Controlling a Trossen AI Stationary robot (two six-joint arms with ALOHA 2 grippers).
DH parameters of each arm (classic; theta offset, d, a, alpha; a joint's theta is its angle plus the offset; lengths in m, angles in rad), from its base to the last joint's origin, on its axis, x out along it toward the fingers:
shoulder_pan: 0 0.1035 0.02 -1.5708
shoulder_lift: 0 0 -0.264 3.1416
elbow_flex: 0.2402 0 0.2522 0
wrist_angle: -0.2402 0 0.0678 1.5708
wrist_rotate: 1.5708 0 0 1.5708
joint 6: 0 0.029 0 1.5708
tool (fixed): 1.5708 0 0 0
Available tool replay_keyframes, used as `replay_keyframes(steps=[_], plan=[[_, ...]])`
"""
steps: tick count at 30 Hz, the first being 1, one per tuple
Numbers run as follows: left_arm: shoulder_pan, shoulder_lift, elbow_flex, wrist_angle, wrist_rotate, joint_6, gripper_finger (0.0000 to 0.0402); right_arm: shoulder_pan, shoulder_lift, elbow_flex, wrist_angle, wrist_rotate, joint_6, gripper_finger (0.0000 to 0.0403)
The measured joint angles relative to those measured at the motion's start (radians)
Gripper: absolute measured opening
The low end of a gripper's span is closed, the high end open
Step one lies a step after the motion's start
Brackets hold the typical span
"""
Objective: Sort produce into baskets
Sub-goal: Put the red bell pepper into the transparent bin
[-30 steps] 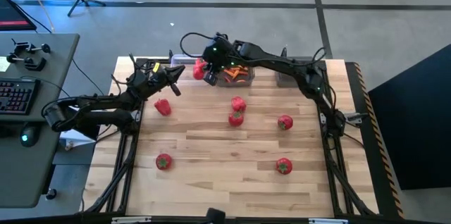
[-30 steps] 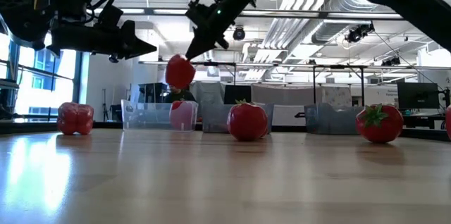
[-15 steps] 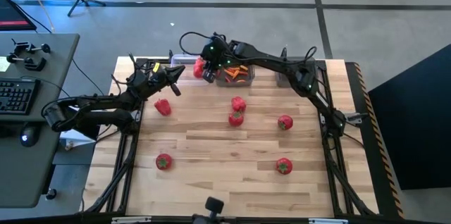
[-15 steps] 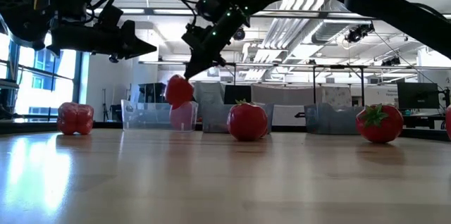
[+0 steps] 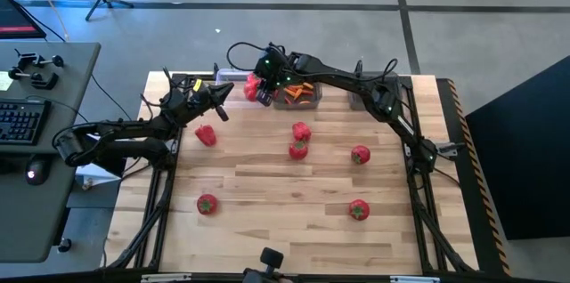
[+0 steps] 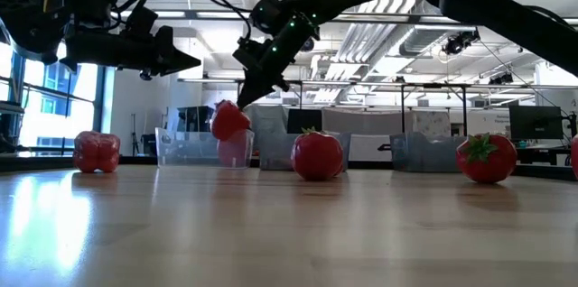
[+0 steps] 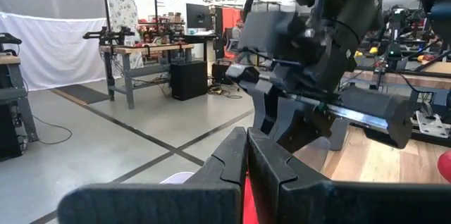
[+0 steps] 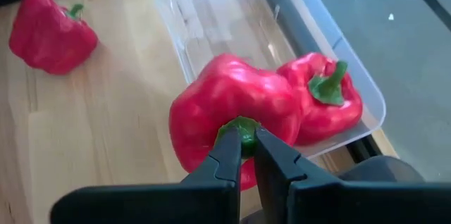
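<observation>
My right gripper (image 8: 245, 155) is shut on a lumpy red bell pepper (image 8: 229, 115), hanging over the near rim of the clear basket (image 8: 211, 13) at the table's far left. It also shows in the high view (image 5: 253, 85) and the low view (image 6: 229, 120). A second pepper (image 8: 320, 97) lies inside that basket. A third pepper (image 5: 206, 135) rests on the table. My left gripper (image 5: 223, 94) is shut and empty above the table's left side, near that pepper. Several tomatoes (image 5: 301, 130) stand on the table. My right gripper pinches the pepper's green stem (image 8: 244, 127), on top of the pepper, between its two fingertips (image 8: 227, 155). The fingers come from above, slanting down toward the table's left. The pepper hangs below them, lifted clear of the table, just above the basket (image 6: 190, 147).
A dark basket (image 5: 298, 96) with orange carrot pieces stands right of the clear one, and another dark basket (image 5: 370, 98) farther right. Tomatoes sit at mid-table (image 5: 297, 149), right (image 5: 360, 154), near left (image 5: 207, 204) and near right (image 5: 358, 210). A desk with a keyboard (image 5: 22, 121) is off the left.
My right gripper has gone down and a little toward the table's far left with the pepper, which now hangs lower, close over the clear basket. It has stayed shut on the stem.
</observation>
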Motion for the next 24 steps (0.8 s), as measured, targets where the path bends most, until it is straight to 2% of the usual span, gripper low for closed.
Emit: replay_keyframes(steps=[10, 20, 24], plan=[[0.000, 0.000, 0.000, -0.002, 0.000, 0.000, 0.0000, 0.000, -0.001, 0.000, 0.017, 0.003, -0.002, 0.0023], [0.000, 0.000, 0.000, -0.027, 0.000, 0.012, 0.0000, 0.000, -0.002, 0.000, 0.017, 0.012, -0.009, 0.0148], [0.000, 0.000, 0.000, -0.039, 0.000, 0.009, 0.0000, 0.000, -0.002, 0.000, 0.017, 0.013, -0.052, 0.0161]])
